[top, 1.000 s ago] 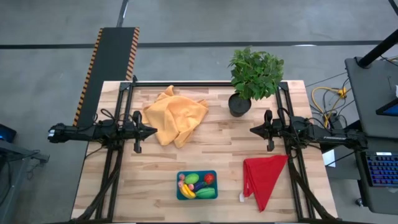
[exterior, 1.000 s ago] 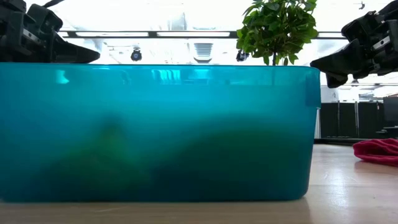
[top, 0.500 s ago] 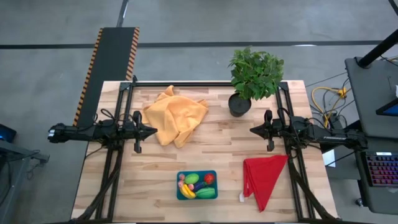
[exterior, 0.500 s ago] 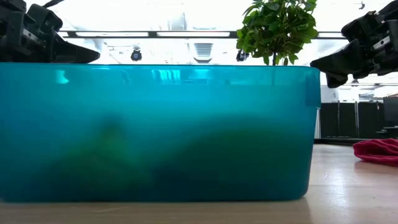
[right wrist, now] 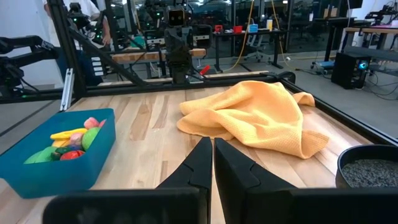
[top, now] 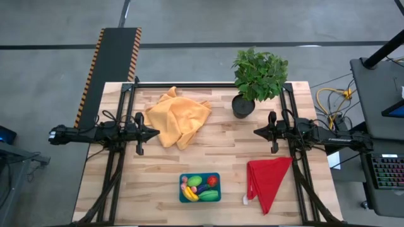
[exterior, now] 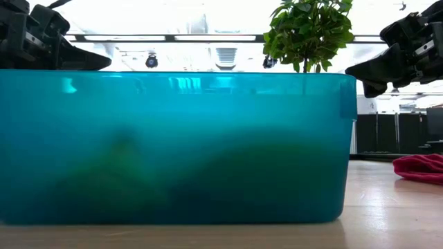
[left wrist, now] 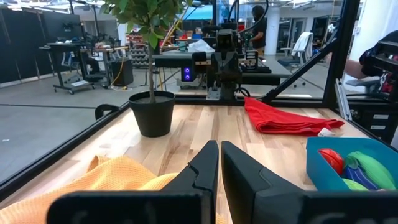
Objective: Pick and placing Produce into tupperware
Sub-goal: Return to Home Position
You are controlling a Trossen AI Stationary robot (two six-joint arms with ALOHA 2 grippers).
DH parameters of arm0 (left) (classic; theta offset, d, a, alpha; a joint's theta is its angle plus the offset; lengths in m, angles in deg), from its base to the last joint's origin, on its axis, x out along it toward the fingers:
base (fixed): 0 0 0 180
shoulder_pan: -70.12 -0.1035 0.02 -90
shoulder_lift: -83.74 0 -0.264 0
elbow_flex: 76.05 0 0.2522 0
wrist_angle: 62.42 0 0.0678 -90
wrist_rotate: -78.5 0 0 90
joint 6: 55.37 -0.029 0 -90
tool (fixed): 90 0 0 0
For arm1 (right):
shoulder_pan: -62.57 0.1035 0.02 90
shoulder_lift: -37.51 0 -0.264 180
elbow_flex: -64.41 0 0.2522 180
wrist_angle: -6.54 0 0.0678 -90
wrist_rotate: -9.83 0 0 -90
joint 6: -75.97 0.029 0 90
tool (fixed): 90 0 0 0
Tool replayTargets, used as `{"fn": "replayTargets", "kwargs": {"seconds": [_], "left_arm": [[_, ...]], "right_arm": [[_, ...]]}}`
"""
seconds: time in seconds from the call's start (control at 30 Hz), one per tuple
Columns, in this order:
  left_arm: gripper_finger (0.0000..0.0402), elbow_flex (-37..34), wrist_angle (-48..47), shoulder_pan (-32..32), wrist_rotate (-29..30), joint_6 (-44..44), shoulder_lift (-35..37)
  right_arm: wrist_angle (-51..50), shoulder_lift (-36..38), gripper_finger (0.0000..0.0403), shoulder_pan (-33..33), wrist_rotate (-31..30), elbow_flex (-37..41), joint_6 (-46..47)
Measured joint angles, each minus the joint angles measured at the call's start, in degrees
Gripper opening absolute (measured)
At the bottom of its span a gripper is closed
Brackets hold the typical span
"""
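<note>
1. Pincers first: your left gripper (top: 153, 133) sits at 9 o'clock on the table (top: 158, 170), with its tips pointing in toward the centre. In the left wrist view its fingers (left wrist: 205, 167) lie nearly together with only a thin slit between them, and they hold nothing.
2. Your right gripper (top: 256, 132) faces it from 3 o'clock. Its fingers (right wrist: 200, 158) are also pinched to a thin slit, with nothing between them.
3. You'll find the teal tupperware (top: 200, 174) at 6 o'clock, near the front edge and well apart from both grippers.
4. All the produce you can see lies inside it: a yellow banana (top: 190, 194), a red tomato (top: 212, 181), a light green piece (top: 195, 181), a darker green piece (top: 209, 195), a purple piece (top: 202, 188) between them, and pink bits (top: 184, 181).
5. In the low view the tupperware's wall fills most of what you see, with dim green shapes showing through it.
6. Around it you have:
   - a crumpled orange cloth (top: 178, 116) at 11 o'clock, its edge just beside the left gripper's tips;
   - a potted plant (top: 257, 77) at 1 o'clock;
   - a red cloth (top: 268, 180) at 4 o'clock.
</note>
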Motion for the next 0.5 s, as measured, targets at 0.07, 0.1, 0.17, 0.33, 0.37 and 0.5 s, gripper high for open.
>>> {"fn": "replayTargets", "kwargs": {"seconds": [0.07, 0.1, 0.17, 0.33, 0.37, 0.5], "left_arm": [[0.0006, 0.0, 0.0, 0.0, 0.0, 0.0, 0.0], [0.0006, 0.0, 0.0, 0.0, 0.0, 0.0, 0.0], [0.0006, 0.0, 0.0, 0.0, 0.0, 0.0, -0.1], [0.0006, 0.0, 0.0, 0.0, 0.0, 0.0, -0.3], [0.0006, 0.0, 0.0, 0.0, 0.0, 0.0, -0.3], [0.0006, 0.0, 0.0, 0.0, 0.0, 0.0, -0.3]], "right_arm": [[0.0, 0.0, 0.0009, 0.0, 0.0, 0.0, 0.0], [0.0, 0.0, 0.0009, 0.0, 0.0, 0.0, 0.0], [0.0, 0.0, 0.0009, 0.0, 0.0, 0.0, 0.0], [0.0, 0.0, 0.0009, 0.0, 0.0, 0.0, 0.0], [0.0, 0.0, 0.0009, 0.0, 0.0, 0.0, 0.0], [0.0, 0.0, 0.0009, 0.0, 0.0, 0.0, 0.0]]}}
